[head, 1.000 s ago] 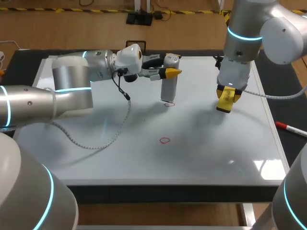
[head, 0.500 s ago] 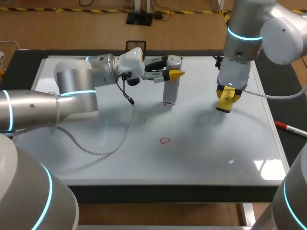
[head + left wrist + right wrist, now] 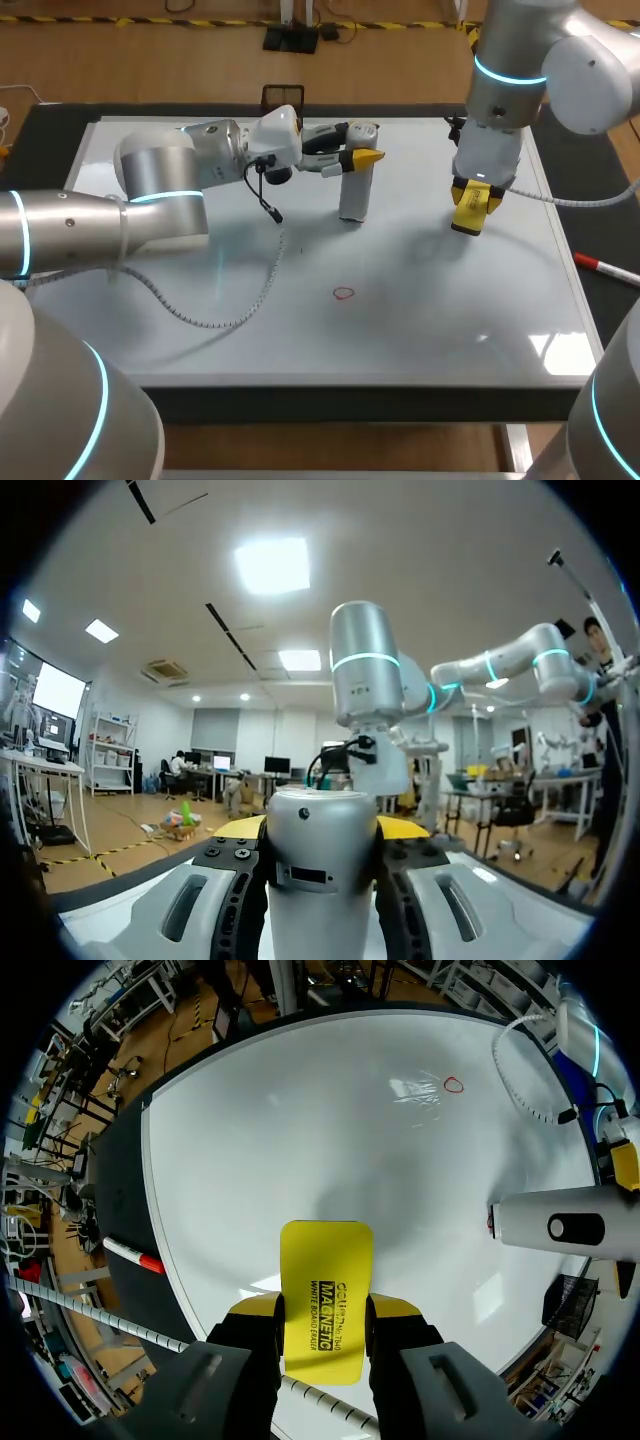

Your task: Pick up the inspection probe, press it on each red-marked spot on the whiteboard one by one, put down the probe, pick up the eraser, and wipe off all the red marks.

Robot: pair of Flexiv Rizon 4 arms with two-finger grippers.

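The left arm comes in low over the whiteboard from the left side. The left gripper has its two fingers pinching the top part of the inspection probe, one finger on each side. The probe is a grey tube that stands up straight at the far middle of the board, and its bottom end touches the board. In the left wrist view the probe fills the gap between the fingers of the left gripper. In the right wrist view a small red mark shows right at the probe's tip. A red ring is drawn nearer the front of the board, well apart from the probe. The right arm comes down from the far right. The right gripper has its fingers squeezing the yellow eraser from two sides. The eraser hangs over the far right part of the board, near the probe but not touching it. A red and white marker pen lies on the black mat, just beside the board's right edge.
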